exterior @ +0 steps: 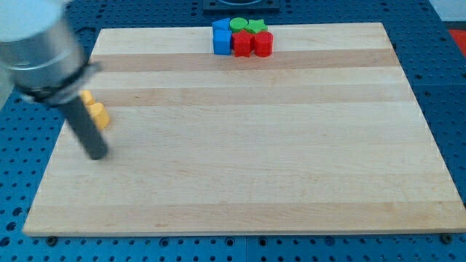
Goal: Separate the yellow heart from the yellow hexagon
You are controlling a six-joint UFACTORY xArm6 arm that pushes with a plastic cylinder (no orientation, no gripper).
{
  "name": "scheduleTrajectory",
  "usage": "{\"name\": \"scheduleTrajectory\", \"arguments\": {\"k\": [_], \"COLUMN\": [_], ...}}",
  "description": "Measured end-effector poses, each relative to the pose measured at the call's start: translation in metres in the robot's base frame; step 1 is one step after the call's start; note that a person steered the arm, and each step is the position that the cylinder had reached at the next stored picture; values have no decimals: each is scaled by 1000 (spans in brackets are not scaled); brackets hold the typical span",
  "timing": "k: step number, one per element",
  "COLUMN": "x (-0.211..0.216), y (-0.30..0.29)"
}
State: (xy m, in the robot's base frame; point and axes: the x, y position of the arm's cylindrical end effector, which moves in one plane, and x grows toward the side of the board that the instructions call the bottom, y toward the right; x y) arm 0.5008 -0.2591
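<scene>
Two yellow blocks lie at the view's left edge of the wooden board (240, 145), touching each other and partly hidden by my rod. One yellow block (100, 115) shows to the right of the rod; the other yellow block (87, 96) peeks out just above it. Their shapes cannot be made out, so I cannot tell heart from hexagon. My tip (97, 154) rests on the board just below the lower yellow block, a short gap away.
A tight cluster sits at the view's top centre: two blue blocks (221, 38), a green block (238, 24), a green star (256, 26), and two red blocks (242, 44) (262, 44). Blue perforated table surrounds the board.
</scene>
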Motion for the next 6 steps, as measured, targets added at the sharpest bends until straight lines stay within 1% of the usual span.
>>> {"name": "scheduleTrajectory", "arguments": {"k": [1, 2, 4, 5, 6], "x": [-42, -65, -69, -73, -66], "y": [-40, -33, 54, 84, 65]}}
